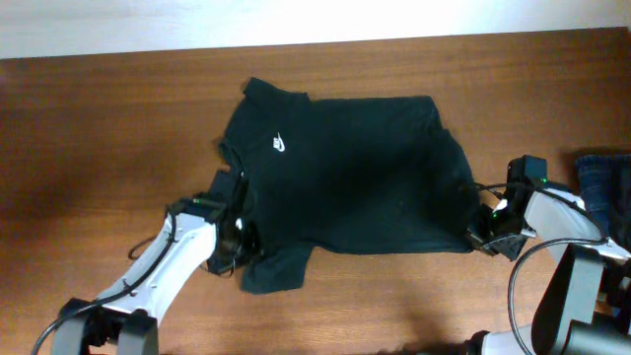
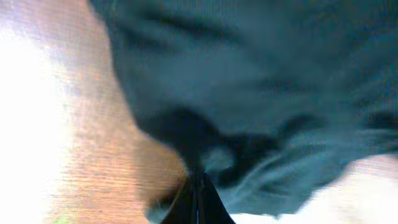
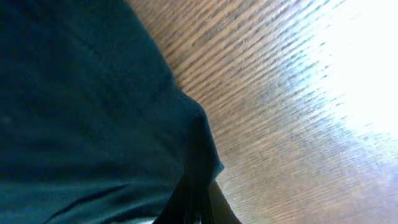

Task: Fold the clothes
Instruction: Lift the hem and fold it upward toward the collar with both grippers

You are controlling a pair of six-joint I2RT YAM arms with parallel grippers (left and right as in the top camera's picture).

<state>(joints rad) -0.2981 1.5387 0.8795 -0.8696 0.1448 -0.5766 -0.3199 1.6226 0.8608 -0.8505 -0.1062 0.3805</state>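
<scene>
Black T-shirt (image 1: 345,177) spread on wooden table (image 1: 99,148), left gripper (image 1: 240,237) clamped on its edge at eight o'clock, right gripper (image 1: 480,232) clamped on hem corner at four o'clock

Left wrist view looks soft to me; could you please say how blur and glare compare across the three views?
Left wrist: T-shirt smeared, table blown out at left; right wrist: wood grain crisp, glare upper right; overhead: sharp, evenly lit.

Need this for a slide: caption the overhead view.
Left gripper and right gripper pinch opposite ends of the black T-shirt on the wooden table.
</scene>
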